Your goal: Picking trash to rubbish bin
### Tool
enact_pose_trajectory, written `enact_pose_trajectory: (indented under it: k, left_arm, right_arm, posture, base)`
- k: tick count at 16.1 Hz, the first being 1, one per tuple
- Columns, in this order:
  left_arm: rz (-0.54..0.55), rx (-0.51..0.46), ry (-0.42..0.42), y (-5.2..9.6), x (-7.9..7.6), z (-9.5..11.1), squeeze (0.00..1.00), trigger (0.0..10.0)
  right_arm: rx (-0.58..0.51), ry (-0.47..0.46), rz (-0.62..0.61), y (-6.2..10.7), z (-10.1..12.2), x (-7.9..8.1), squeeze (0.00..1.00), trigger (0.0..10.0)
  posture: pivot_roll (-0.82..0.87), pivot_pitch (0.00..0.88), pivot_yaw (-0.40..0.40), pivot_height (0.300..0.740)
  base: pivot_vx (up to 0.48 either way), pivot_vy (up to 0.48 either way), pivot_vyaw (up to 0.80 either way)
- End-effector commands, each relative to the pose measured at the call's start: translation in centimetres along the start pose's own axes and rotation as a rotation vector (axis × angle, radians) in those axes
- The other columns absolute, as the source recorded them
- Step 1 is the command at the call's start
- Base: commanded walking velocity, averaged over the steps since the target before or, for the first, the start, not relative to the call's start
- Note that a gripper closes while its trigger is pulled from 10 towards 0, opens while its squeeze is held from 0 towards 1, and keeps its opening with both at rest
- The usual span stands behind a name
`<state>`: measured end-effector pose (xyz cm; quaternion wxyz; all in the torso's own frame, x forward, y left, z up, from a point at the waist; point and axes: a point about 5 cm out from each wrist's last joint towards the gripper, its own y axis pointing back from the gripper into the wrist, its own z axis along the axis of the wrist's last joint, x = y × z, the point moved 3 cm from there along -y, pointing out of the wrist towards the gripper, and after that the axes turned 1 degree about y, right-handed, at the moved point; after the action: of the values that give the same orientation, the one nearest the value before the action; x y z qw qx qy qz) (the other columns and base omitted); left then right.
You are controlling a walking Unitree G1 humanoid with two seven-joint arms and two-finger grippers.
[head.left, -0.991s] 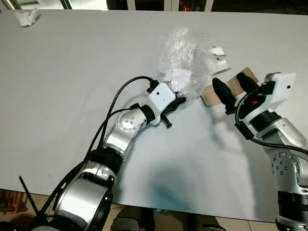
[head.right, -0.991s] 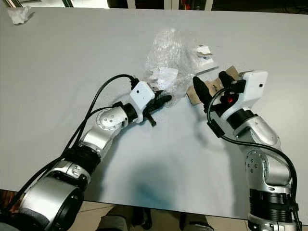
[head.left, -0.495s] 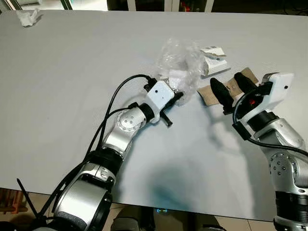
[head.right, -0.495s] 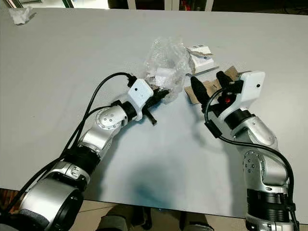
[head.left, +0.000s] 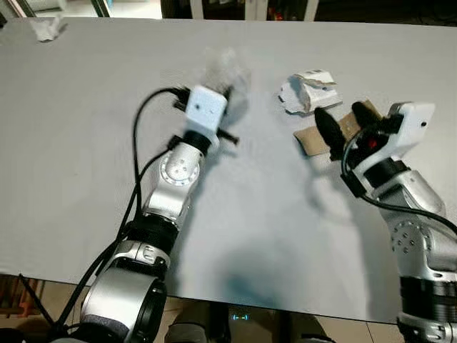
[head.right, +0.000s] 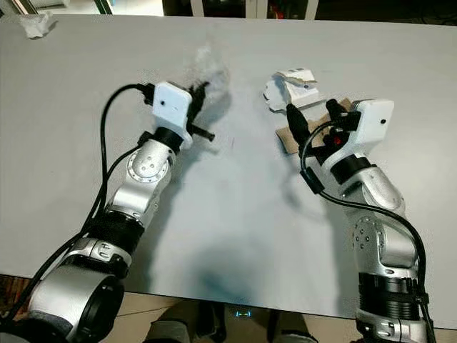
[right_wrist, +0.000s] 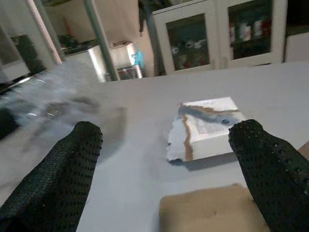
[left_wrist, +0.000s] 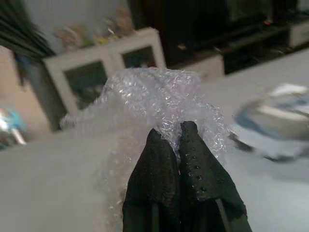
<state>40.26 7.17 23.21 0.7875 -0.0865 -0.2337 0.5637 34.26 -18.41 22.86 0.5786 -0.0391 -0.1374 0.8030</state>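
My left gripper (left_wrist: 176,133) is shut on a crumpled sheet of clear bubble wrap (left_wrist: 159,99), which it holds up off the grey table (head.left: 86,143); in the head view the wrap (head.left: 223,70) looks blurred above the wrist. My right gripper (head.left: 343,121) stands open over a brown cardboard piece (head.left: 309,140), one finger on each side of it. Just beyond lies a crumpled white paper packet (head.left: 307,91), seen up close as the packet (right_wrist: 207,128) between the right fingers.
A small crumpled white scrap (head.left: 47,28) lies at the table's far left corner. Cabinets (right_wrist: 217,36) stand beyond the table's far edge. The near edge of the table runs just above my body.
My left gripper has swung up and to the left, lifting the bubble wrap away from the white packet and cardboard. The right gripper has stayed over the cardboard.
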Motion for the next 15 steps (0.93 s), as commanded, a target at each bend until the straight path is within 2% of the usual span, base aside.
enact_pose_trajectory:
  k: [1,4,11,15]
  left_arm:
    - [0.035,-0.023,-0.013,0.2,0.3,0.3,0.0,10.0]
    - [0.096,-0.056,0.002,0.5,0.9,0.7,0.0,10.0]
    - [0.181,-0.198,-0.077,0.6,1.9,3.8,0.0,10.0]
    - [0.21,-0.243,-0.081,0.6,1.9,5.0,0.0,10.0]
  right_arm:
    - [-0.014,0.001,-0.041,0.0,0.1,-0.5,0.0,10.0]
    - [-0.032,0.016,-0.09,-0.2,0.4,-1.0,0.0,10.0]
    - [-0.143,0.065,-0.271,-1.2,2.4,-2.0,0.0,10.0]
    - [-0.183,0.122,-0.289,-1.9,3.1,-1.0,0.0,10.0]
  posture:
    - [-0.08,0.195,0.106,0.74]
    - [-0.08,0.191,0.106,0.74]
    - [-0.08,0.16,0.107,0.74]
    - [-0.08,0.142,0.105,0.74]
  base:
    - [0.0,0.0,0.0]
    - [0.0,0.0,0.0]
    - [0.0,0.0,0.0]
    - [0.0,0.0,0.0]
